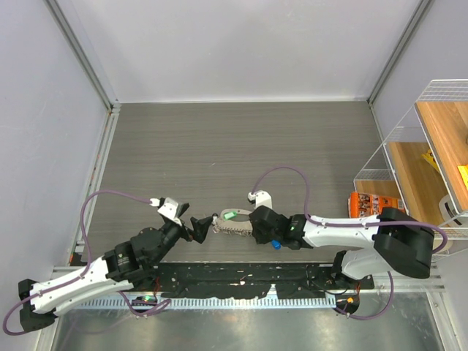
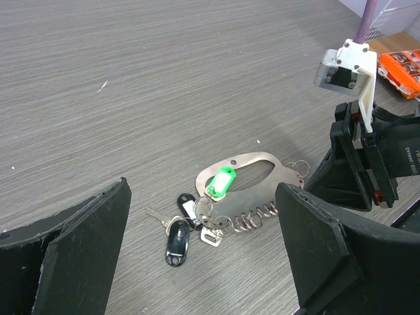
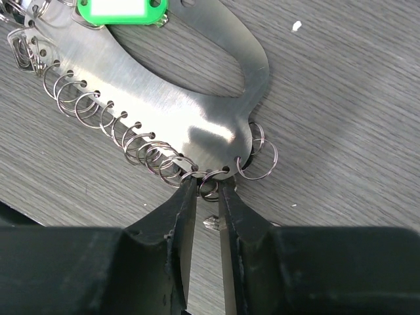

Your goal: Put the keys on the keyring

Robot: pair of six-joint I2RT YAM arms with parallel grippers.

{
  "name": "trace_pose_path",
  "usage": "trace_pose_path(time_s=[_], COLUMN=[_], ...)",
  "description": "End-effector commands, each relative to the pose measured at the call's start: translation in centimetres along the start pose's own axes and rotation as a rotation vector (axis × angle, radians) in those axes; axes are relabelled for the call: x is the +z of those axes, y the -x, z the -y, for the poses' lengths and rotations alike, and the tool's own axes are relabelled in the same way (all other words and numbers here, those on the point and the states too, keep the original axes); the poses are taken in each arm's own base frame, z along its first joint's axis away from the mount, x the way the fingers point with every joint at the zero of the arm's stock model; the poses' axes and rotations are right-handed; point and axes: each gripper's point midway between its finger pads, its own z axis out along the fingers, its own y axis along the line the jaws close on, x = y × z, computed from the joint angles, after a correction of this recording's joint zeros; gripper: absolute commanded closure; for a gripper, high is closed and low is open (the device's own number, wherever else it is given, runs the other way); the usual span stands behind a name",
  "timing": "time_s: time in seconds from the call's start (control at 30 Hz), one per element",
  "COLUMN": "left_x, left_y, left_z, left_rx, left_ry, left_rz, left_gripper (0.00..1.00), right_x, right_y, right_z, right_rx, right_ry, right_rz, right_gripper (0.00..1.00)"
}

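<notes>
Keyring [image 3: 190, 111], a flat steel plate w/ small split rings along one edge, lies on grey table [image 2: 131, 79] btwn both arms. Right gripper [image 3: 209, 191] sits at its rounded end, fingers nearly together either side of one split ring [image 3: 210, 178]; can't tell if it's gripped. Left gripper [image 2: 202, 187] hovers over keyring's opposite end, jaws spread wide. Black-headed keys [image 2: 177, 236] and green tag [image 2: 221, 182] bunch at that end.
</notes>
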Motion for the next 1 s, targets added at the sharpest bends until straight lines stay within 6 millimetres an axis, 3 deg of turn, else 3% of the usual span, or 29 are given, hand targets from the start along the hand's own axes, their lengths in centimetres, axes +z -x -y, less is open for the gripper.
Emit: trace_pose_path(time_s=[0.0,0.33,0.5,0.77,0.8,0.97], left_x=[0.1,0.2,0.2,-0.2,-0.3,-1.0], left_y=[0.7,0.6,0.7,1.2,1.4,2.4], left_z=[0.1,0.1,0.1,0.6,0.7,3.0], left_rx=[-0.024,-0.018,-0.019,-0.04,-0.044,-0.063], left_ry=[0.002,0.006,0.005,-0.042,-0.054,-0.194], left_rz=[0.035,0.027,0.03,0.075,0.086,0.123], left_gripper=[0.0,0.0,0.01,0.0,0.0,0.01], right_x=[0.1,0.2,-0.2,-2.7,-3.2,-4.4], right_y=[2.0,2.1,2.2,3.5,4.3,4.3], right_z=[-1.3,-1.2,-1.6,-4.8,-5.5,-6.3], right_rx=[0.001,-0.015,-0.019,-0.018,-0.016,-0.014], right_ry=[0.017,0.004,0.033,0.246,0.287,0.366], right_rz=[0.057,0.061,0.065,0.125,0.157,0.18], right_gripper=[0.75,0.94,0.95,0.95,0.95,0.95])
